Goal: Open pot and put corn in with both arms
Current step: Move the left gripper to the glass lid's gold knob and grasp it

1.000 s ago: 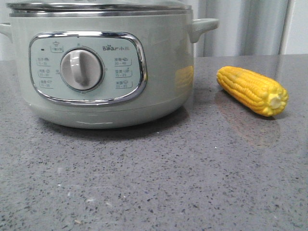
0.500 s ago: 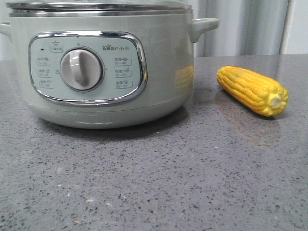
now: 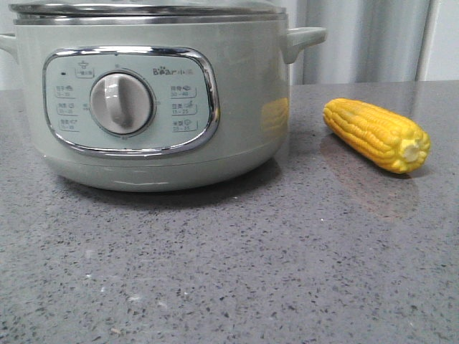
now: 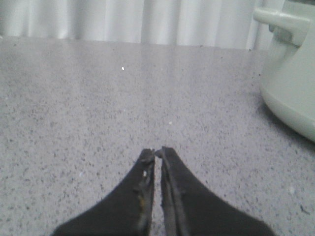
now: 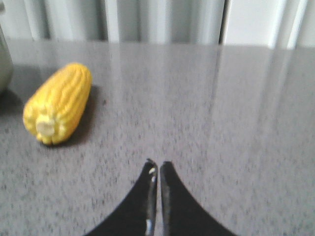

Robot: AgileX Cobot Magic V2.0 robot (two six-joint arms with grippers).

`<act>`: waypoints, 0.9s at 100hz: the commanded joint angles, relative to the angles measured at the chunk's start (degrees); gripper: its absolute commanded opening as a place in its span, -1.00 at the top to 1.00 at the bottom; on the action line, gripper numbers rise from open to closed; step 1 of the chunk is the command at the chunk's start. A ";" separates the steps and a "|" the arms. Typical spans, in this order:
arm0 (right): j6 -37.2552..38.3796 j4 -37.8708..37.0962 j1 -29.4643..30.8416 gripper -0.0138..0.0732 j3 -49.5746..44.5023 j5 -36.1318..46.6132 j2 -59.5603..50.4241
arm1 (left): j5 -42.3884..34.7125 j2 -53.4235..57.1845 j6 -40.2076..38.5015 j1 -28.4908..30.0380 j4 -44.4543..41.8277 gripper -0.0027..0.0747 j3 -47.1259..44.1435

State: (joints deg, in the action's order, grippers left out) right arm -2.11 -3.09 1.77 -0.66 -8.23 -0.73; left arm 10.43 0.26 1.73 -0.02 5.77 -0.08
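Observation:
The sage-green pot [image 3: 237,107] stands at the left of the front view, its glass lid [image 3: 143,8] resting on the steel rim. The yellow corn [image 3: 373,133] lies on the grey counter to the pot's right, stub end toward the camera. No gripper shows in the front view. In the left wrist view my left gripper [image 4: 157,152] is shut and empty, low over the counter, with the pot's side and handle [image 4: 290,73] off to one side. In the right wrist view my right gripper [image 5: 158,164] is shut and empty, with the corn [image 5: 59,103] ahead and to one side.
The speckled grey counter [image 3: 229,272] spreads in front of the pot and corn. Pale curtains [image 3: 358,39] hang behind the counter's far edge. A sliver of the pot's wall [image 5: 4,64] shows at the edge of the right wrist view.

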 commanded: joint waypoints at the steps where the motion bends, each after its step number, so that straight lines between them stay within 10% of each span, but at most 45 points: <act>1: -0.48 -0.23 -0.02 0.84 -1.17 8.53 -1.07 | -7.23 1.90 -0.11 -0.28 0.12 0.98 -0.39; 42: -0.48 0.05 -0.13 0.84 0.37 12.69 -1.07 | -9.13 1.90 -0.11 -0.28 0.23 0.98 1.59; 90: -0.48 5.41 -0.13 0.83 22.07 -10.90 15.13 | 2.21 -12.12 -0.11 -0.28 -1.28 0.98 23.59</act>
State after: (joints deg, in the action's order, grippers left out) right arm -2.11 1.91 1.67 16.08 -20.88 8.93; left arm 14.43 -7.52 1.73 -0.02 4.94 18.35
